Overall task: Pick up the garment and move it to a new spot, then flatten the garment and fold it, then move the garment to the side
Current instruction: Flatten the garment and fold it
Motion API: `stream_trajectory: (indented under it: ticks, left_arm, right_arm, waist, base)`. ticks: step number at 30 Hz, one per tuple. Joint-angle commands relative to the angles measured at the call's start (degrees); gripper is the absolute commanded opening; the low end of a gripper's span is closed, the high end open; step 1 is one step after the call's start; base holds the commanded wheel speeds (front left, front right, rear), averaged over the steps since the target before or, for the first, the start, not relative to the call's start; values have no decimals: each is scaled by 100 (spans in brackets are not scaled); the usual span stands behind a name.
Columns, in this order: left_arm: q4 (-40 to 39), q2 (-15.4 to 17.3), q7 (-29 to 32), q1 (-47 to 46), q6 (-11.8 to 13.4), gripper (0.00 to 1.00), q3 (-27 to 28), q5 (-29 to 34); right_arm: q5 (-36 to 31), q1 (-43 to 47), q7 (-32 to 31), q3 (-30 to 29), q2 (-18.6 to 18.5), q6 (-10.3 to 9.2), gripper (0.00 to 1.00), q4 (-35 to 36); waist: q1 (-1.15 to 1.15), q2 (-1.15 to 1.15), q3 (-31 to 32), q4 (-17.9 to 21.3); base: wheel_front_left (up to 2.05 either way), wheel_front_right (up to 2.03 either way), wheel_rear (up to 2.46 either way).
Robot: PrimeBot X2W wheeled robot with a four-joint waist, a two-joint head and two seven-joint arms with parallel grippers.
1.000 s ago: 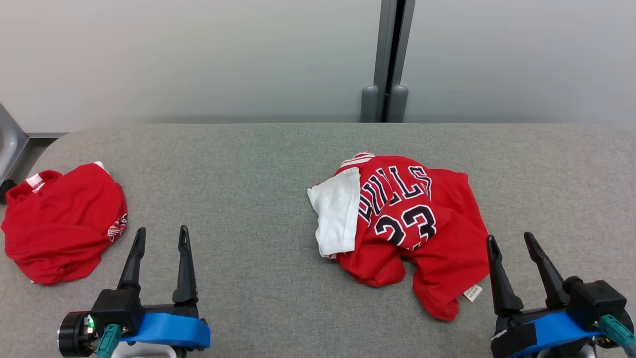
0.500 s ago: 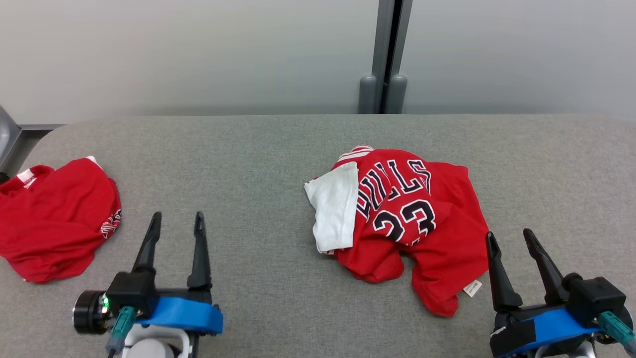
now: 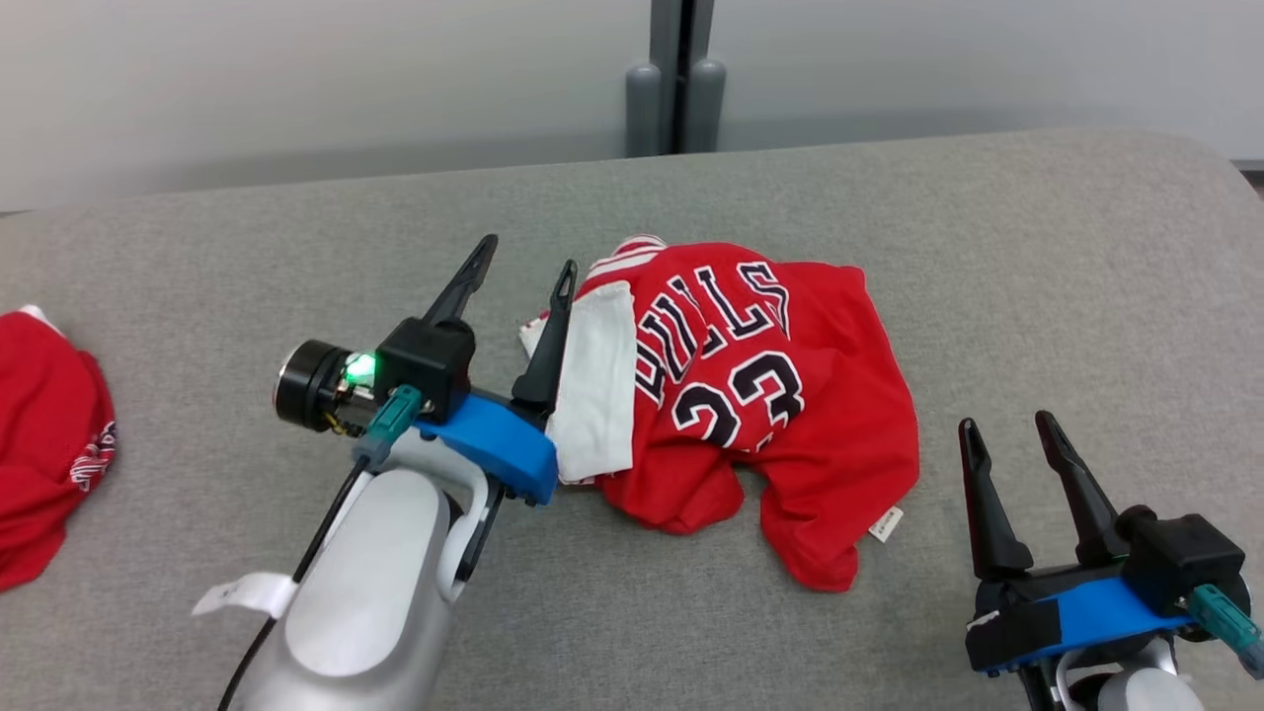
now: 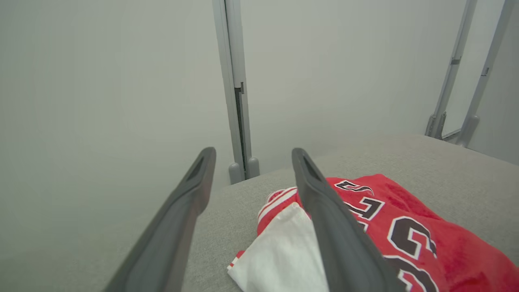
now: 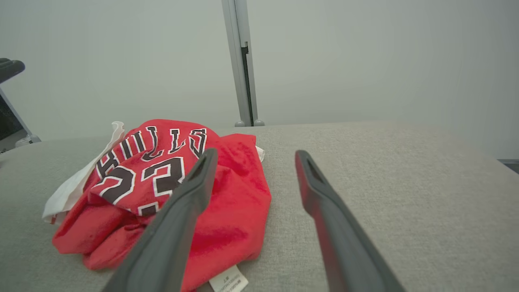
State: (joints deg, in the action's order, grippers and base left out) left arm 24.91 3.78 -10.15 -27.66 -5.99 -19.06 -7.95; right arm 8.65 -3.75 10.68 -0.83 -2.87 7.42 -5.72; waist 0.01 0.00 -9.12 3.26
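A pale grey wall with a vertical grey post [image 3: 676, 79] backs the grey fabric-covered table [image 3: 1037, 247] that I am working over. The garment [image 3: 839, 375], a red jersey lettered BULLS above the number 23, lies crumpled near the middle of the table. A white panel [image 3: 597, 395] is folded over its left side, and a small white label [image 3: 886, 523] pokes out at its near right hem. My left gripper [image 3: 529, 255] is at the jersey's left edge with its two dark fingers spread apart and nothing between them. They point away from me towards the wall. In the head view its right finger [image 3: 546, 346] crosses the edge of the white panel, and in the left wrist view that same finger runs over the white cloth, but I cannot tell whether it touches. My right gripper [image 3: 1005, 422] is held well above the table at the near right, just beside the jersey's right hem and apart from it. Its jaws are likewise wide and empty, with bare table between them. A second red garment [image 3: 44, 434] lies bunched at the far left edge of the table, well apart from the jersey.
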Motion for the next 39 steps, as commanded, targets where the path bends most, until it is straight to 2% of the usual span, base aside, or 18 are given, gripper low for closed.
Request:
stream_trajectory:
  ticks: [1, 12, 21, 22, 23, 24, 31, 36, 39]
  left_arm:
    - [198, 7, 40, -246, -43, 100, -103, 30]
    - [1739, -36, 324, -918, -116, 100, -699, -2]
    - [2915, -8, 349, -1038, -68, 100, -778, -75]
    - [3021, -15, 358, -1042, -72, 45, -794, -86]
    - [3113, -23, 356, -1042, -77, 14, -821, -104]
    - [3188, -30, 328, -1047, -82, 0, -844, -118]
    - [3376, -70, -163, -1031, -48, 0, -775, -398]
    - [3044, -53, -440, -738, 80, 0, -592, -610]
    - [2664, 87, -492, -402, 181, 0, -465, -667]
  right_arm:
    - [17, -101, 56, -7, -4, 13, 100, -24]
    - [104, -351, 223, -24, -3, 13, 100, -225]
    - [85, -435, 291, -3, -3, 13, 100, -356]
    - [78, -433, 295, -5, -3, 13, 100, -359]
    - [70, -425, 296, -9, -3, 13, 100, -366]
    - [62, -412, 299, -12, -3, 13, 100, -374]
    - [9, -277, 261, -52, -4, 13, 100, -360]
    - [-3, -108, 204, -83, -3, 13, 100, -318]
    - [5, -23, 170, -92, -3, 13, 100, -281]
  waist:
    - [-1, 0, -93, 96]
    - [-1, 0, -480, 554]
    - [-1, 0, -482, 679]
    - [-1, 0, -470, 682]
    - [-1, 0, -451, 681]
    - [-1, 0, -432, 678]
    - [-1, 0, -182, 543]
    - [-1, 0, 54, 290]
    - [-1, 0, 179, 89]
  base:
    - [0, 0, 0]
    - [0, 0, 0]
    - [0, 0, 0]
    - [0, 0, 0]
    - [0, 0, 0]
    - [0, 0, 0]
    - [0, 0, 0]
    - [0, 0, 0]
    - [0, 0, 0]
